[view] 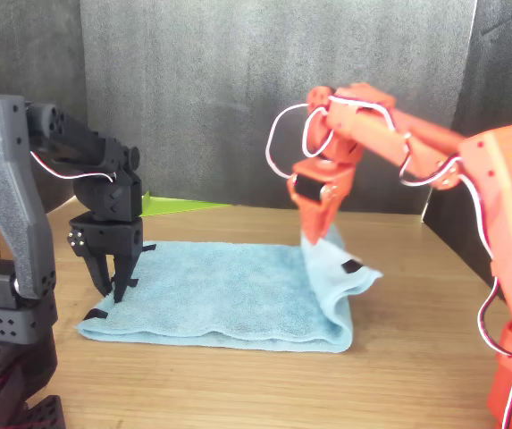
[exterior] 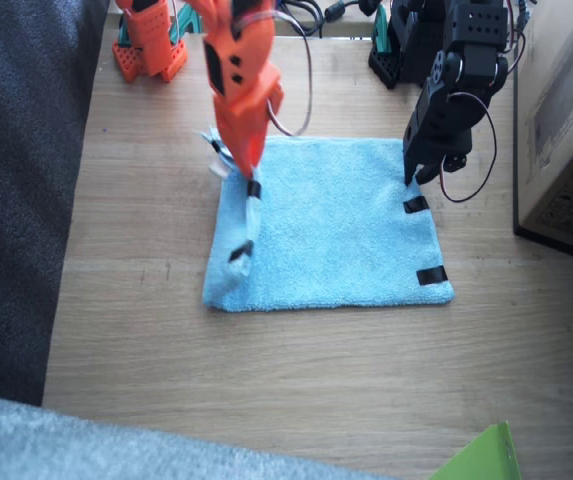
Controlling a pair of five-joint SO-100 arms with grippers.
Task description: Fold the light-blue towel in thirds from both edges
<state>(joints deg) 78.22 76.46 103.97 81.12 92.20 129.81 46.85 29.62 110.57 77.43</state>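
Note:
The light-blue towel lies on the wooden table. Its edge on the right arm's side is lifted and curled inward, with black tape strips showing on it. My orange right gripper is shut on that raised edge, holding it above the table. The opposite edge lies flat with its tape strips. My black left gripper points down at that flat edge, jaws apart, tips at the cloth's far corner.
A cardboard box stands close beside the left arm. A lime-green sheet corner lies at the table's edge. Dark grey fabric borders the table on the right arm's side. Cables lie behind the arms.

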